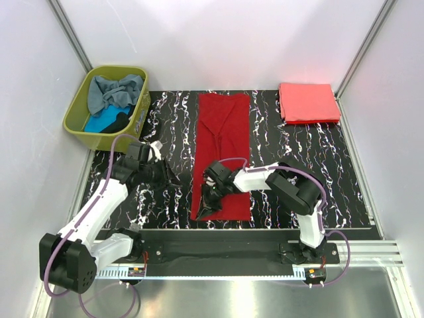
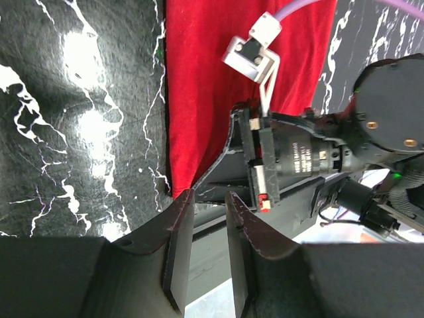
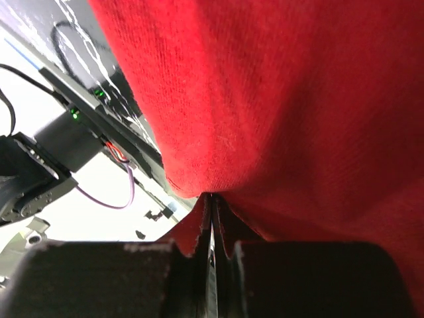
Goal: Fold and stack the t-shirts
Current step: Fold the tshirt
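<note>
the dark red shirt (image 1: pixel 224 132) lies in the middle of the table (image 1: pixel 331 179) as a long narrow strip running from twelve to six o'clock. its sides are already turned in, so i'd say the lengthwise folds are done and the crosswise fold is the step in hand. the right gripper (image 1: pixel 211 197) is at the strip's near end, about seven o'clock on the cloth, its jaws pinched tight on a bunched bit of the red edge, which looks raised a little. the left gripper (image 2: pixel 204 199) hangs just beside that same corner, at about eleven o'clock from it, jaws a narrow way apart with nothing between them. a folded coral-pink shirt (image 1: pixel 308 103) sits at two o'clock on the table, and the green basket (image 1: pixel 99 140) at ten o'clock holds the other shirts (image 1: pixel 116 91), unfolded. next, to my eye, the near end wants carrying toward twelve o'clock over the far half. held at one corner only it may drag crooked, so a second hold on that edge would help.
</note>
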Robot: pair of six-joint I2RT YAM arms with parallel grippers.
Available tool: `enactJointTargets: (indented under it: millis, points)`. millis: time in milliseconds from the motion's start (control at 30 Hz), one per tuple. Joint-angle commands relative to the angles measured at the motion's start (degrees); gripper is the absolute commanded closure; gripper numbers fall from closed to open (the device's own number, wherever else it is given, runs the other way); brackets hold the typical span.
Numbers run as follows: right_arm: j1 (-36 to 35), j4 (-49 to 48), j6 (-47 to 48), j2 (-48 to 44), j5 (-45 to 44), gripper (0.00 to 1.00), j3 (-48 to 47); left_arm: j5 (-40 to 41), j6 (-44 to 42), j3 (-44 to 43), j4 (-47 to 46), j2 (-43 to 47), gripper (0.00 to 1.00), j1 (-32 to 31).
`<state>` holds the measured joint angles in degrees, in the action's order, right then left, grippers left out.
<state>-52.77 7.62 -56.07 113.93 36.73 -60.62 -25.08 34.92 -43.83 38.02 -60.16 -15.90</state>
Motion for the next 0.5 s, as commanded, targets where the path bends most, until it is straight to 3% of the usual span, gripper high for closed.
enactJointTargets:
  millis: [0,467]
  points:
    - [-0.5,-0.7,-0.4,-2.5,-1.5,0.95,3.1,-3.2,-1.5,1.1,-0.9,-1.6,0.70,0.1]
    - [0.7,4.3,-0.6,-15.2,-4.3,0.91,4.8,-8.7,2.0,3.9,-11.7,-11.5,0.71,-6.8]
